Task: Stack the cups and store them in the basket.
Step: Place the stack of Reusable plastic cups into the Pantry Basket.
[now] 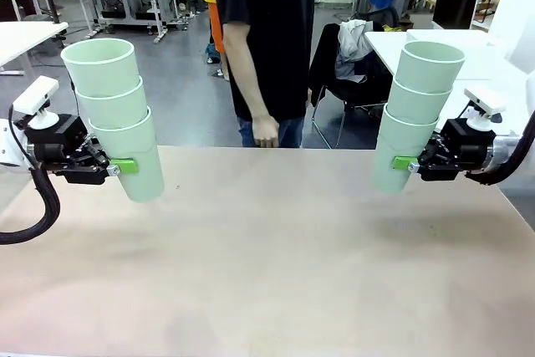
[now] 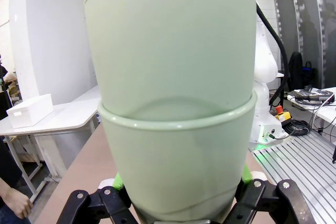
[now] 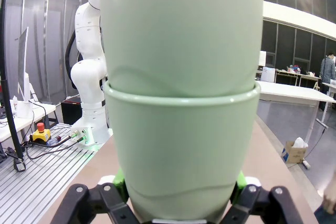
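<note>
Right, both arms are loaded. My left gripper (image 1: 117, 167) is clamped on the bottom cup of a three-cup stack (image 1: 117, 114), with its green pads (image 1: 124, 166) pressing the cup's lower wall from either side. The stack rises above the fingers and leans back over the wrist, its base hanging clear above the table (image 1: 276, 257). My right gripper (image 1: 410, 165) is closed the same way on the lowest cup of a second stack of three (image 1: 418, 114), which also tips back over its own wrist. The two stacks sit well apart, each just ahead of its gripper. By my reckoning the six cups are nested into two threes, so the stacking is about half done. Merging them into one and lowering that into the basket is what's left. A person's hand (image 1: 265, 131) hangs beyond both grippers.
</note>
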Robot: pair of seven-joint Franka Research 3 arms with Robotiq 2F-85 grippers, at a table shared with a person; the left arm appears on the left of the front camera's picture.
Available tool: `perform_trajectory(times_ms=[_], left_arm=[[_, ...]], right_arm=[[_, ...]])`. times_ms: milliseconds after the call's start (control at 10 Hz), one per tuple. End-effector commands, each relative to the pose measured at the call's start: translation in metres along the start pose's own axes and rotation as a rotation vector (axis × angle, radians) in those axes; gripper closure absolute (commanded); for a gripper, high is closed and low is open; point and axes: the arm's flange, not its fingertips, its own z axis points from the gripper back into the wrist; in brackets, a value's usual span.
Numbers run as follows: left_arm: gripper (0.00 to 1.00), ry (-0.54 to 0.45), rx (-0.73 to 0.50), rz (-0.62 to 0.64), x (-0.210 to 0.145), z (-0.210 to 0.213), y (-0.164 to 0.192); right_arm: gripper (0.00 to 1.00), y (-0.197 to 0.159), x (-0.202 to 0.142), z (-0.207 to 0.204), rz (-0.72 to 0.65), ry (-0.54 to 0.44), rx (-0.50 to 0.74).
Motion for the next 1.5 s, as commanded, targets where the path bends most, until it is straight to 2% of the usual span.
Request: perform_trajectory(times_ms=[0,1400], left_arm=[[0.13,-0.009,-0.003,-0.003,0.0067,0.0000,-0.0003],[0.13,-0.009,-0.003,-0.003,0.0067,0.0000,-0.0003]], right_arm=[[0.15,0.0000,0.0039,-0.0023,0.008,0.000,0.004],[0.15,0.0000,0.0039,-0.0023,0.008,0.000,0.004]])
